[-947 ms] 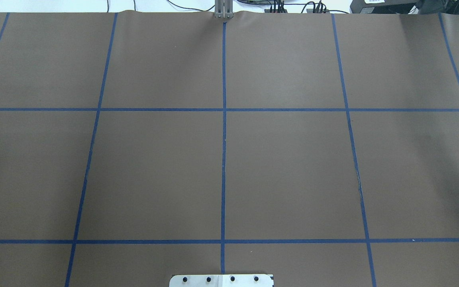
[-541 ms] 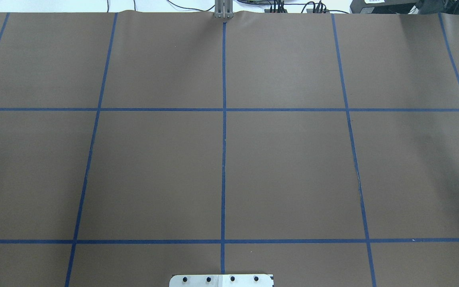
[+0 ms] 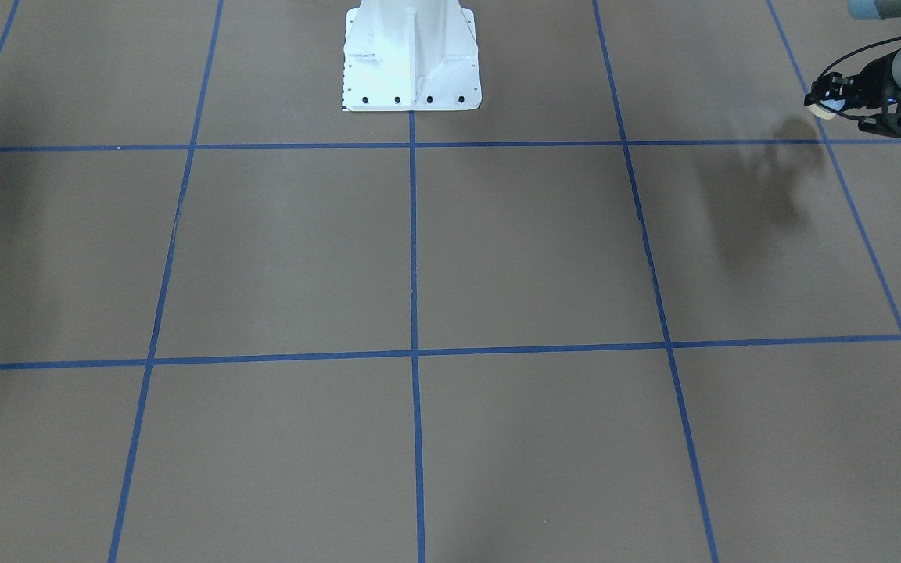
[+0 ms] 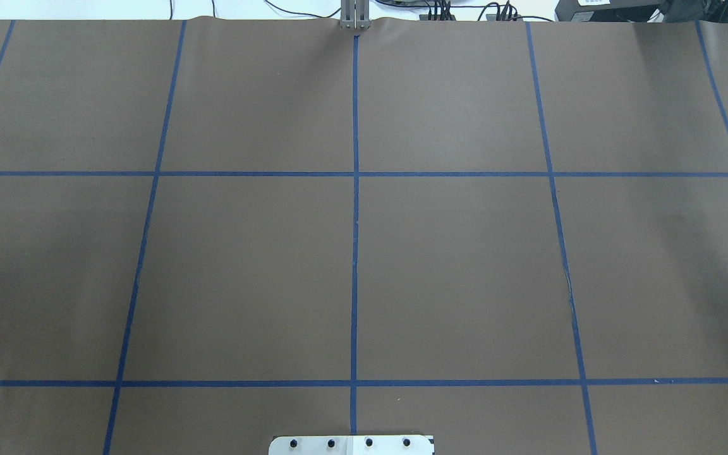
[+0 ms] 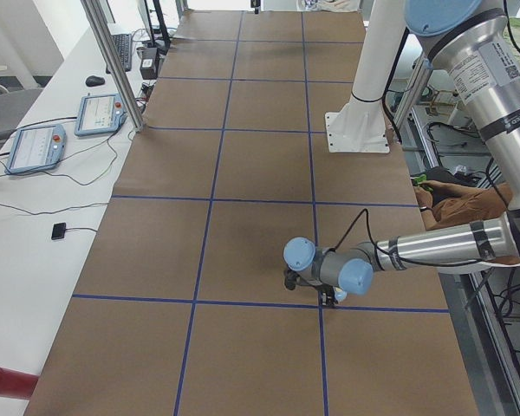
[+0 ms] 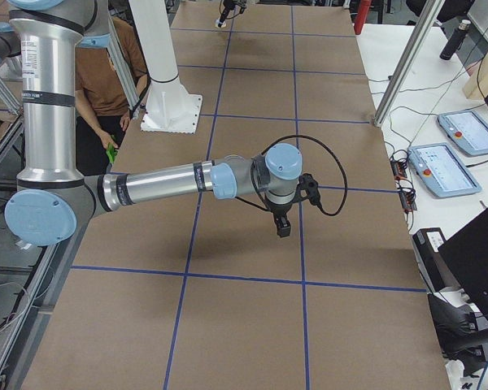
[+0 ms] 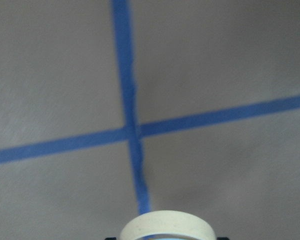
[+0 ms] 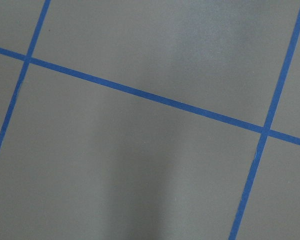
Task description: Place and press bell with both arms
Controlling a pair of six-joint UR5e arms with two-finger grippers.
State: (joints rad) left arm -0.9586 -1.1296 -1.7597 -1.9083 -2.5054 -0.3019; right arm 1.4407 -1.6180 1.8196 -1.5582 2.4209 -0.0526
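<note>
Black two-finger left gripper (image 3: pixel 830 105) is clamping the small light-blue dome-shaped bell (image 3: pixel 820 110). Its fingers are closing snug on the dome, w/ the cream round base pointing away from the wrist. In the left wrist view only that smooth cream rim is showing, at the bottom edge. Gripper + bell are hanging well out to the robot's left of the white metal pedestal base (image 3: pixel 411 62), near a crossing of the blue tape lines (image 7: pixel 132 131), throwing a soft shadow on the paper. Grey-and-silver tubular left arm (image 5: pixel 433 247) is reaching out low, approx level.

Black right gripper (image 6: pixel 282 226) is pointing straight down, hanging above the matte brown paper-covered table (image 4: pixel 465 265), well out from the pedestal base on the robot's right. Can't tell how far its jaws are parted. The right arm (image 6: pixel 159 185), a smooth metal tube w/ light-blue round caps, is stretching out level.
</note>
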